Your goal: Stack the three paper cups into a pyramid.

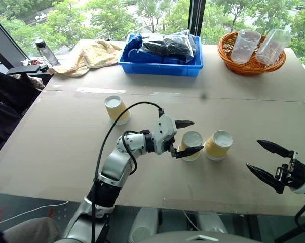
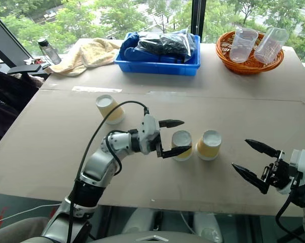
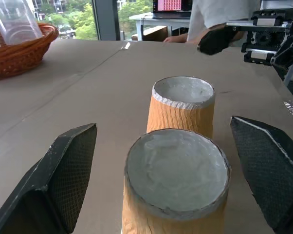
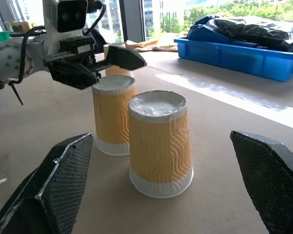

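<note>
Beside the blue bin (image 1: 160,66) of dark bags, three paper cups (image 1: 191,146) are sitting upside down, ribbed yellow-tan, white-based; both grippers' jaws are gaping, gripping nothing.

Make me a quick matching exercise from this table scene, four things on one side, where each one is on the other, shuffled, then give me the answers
Things:
1. clear plastic cups
2. dark bags
3. towel
4. left gripper

Places:
A. in the blue bin
B. open around an upside-down paper cup
C. in the orange basket
D. at the table's far left, beside a bottle

Pairs: 1-C, 2-A, 3-D, 4-B
</note>
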Robot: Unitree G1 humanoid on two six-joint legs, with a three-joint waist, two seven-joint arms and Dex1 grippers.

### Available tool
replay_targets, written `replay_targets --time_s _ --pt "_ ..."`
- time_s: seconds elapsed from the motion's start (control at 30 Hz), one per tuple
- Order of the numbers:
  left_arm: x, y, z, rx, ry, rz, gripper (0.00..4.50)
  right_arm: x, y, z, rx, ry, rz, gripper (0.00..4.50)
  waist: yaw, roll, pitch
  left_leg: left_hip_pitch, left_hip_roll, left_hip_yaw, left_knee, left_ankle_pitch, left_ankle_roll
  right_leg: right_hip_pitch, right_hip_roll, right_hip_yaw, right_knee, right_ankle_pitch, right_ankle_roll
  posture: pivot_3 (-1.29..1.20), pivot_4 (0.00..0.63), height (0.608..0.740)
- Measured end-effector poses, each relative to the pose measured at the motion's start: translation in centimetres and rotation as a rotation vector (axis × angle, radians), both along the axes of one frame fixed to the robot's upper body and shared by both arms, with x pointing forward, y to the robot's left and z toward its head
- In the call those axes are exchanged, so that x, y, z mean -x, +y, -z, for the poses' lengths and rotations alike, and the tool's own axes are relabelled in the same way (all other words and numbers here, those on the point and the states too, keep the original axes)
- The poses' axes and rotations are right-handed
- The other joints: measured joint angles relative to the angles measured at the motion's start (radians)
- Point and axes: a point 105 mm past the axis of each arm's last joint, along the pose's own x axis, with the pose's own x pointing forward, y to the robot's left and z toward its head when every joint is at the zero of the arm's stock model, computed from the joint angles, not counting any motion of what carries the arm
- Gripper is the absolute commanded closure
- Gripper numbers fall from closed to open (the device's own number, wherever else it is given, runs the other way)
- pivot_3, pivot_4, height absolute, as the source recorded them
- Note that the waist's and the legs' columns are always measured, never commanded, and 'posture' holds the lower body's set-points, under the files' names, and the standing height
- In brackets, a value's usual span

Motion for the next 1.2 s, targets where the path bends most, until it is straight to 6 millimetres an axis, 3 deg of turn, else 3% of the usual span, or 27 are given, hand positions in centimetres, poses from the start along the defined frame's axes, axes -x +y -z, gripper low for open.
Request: replay_targets --time_s 0.17,0.23,0.27,0.37,0.43,0.5,0.57,0.7,0.87,1.13,1.2 --pt "1.1 0.1 -4.5 0.079 -0.05 0.028 0.03 -2.1 1.6 -0.1 0.034 -0.02 0.002 0.0 0.0 0.0 0.0 0.0 0.0 -0.001 0.0 0.0 0.0 0.0 0.0 -0.001 0.0 0.0 0.0 0.0 0.15 0.74" --pt "1.1 1.2 -5.5 0.063 -0.047 0.01 0.03 -2.7 2.3 0.0 0.032 -0.015 -0.003 0.0 -0.001 0.0 0.0 0.0 0.0 -0.001 0.0 0.0 0.0 -0.001 0.001 -0.001 0.0 0.0 0.0 0.0 0.15 0.74" --pt "1.0 2.0 -5.8 0.031 -0.05 -0.007 0.03 -2.8 2.6 0.1 0.034 -0.01 -0.007 0.0 -0.005 0.0 0.0 0.0 0.0 -0.001 0.0 0.0 0.0 -0.001 0.001 -0.001 0.0 0.0 0.0 0.0 0.15 0.74" --pt "0.0 7.3 -6.3 -0.14 -0.047 -0.142 0.03 -3.2 3.6 0.2 0.034 -0.006 -0.043 0.0 -0.02 0.001 0.001 0.0 0.0 -0.001 -0.001 0.0 0.0 -0.002 0.001 0.0 0.0 0.0 0.0 0.0 0.15 0.74" --pt "-0.2 9.8 -7.1 -0.16 -0.031 -0.205 0.03 -3.4 4.0 0.3 0.029 -0.005 -0.064 0.0 -0.023 0.0 0.002 0.0 0.0 -0.001 -0.001 0.0 0.0 -0.002 0.0 0.0 0.0 0.0 0.0 0.0 0.15 0.74" --pt "1.0 12.2 -6.7 -0.211 0.027 -0.216 0.03 -3.7 4.4 0.3 0.026 -0.001 -0.082 0.0 -0.029 0.001 0.002 0.0 0.0 0.0 -0.001 0.0 0.0 -0.002 0.0 0.001 -0.001 0.0 0.0 0.0 0.15 0.74" --pt "3.1 13.2 -4.3 -0.271 0.165 -0.15 0.03 -3.8 4.7 0.6 0.024 0.015 -0.099 0.0 -0.024 0.002 0.003 -0.002 0.0 -0.001 -0.002 0.0 0.0 -0.003 0.0 0.0 -0.002 0.0 0.0 0.0 0.15 0.74" --pt "5.4 14.4 -2.6 -0.304 0.283 -0.101 0.03 -4.0 4.9 0.7 0.035 0.013 -0.12 0.0 -0.02 0.002 0.004 -0.007 0.0 -0.002 0.0 0.0 0.0 -0.008 0.0 -0.002 0.0 0.0 0.0 0.0 0.15 0.74" --pt "8.2 14.4 -3.9 -0.268 0.285 0.01 0.03 -4.3 5.3 1.0 0.046 0.021 -0.144 0.0 -0.02 0.002 0.004 -0.007 0.0 -0.002 0.0 0.0 0.0 -0.008 -0.001 -0.002 0.0 0.0 0.0 0.0 0.15 0.74" --pt "8.5 13.5 -4.9 -0.237 0.239 0.032 0.03 -4.8 5.2 1.2 0.07 0.014 -0.139 0.0 -0.024 0.002 0.004 -0.007 0.0 -0.001 0.0 -0.001 0.001 -0.008 0.0 -0.001 0.0 0.0 0.0 0.0 0.15 0.74" --pt "8.5 13.5 -4.9 -0.237 0.236 0.029 0.0 -4.8 5.2 1.2 0.074 0.016 -0.138 0.54 -0.024 0.002 0.004 -0.007 0.0 -0.001 -0.001 -0.001 0.001 -0.008 0.0 -0.001 0.0 0.0 0.0 0.0 0.15 0.74"
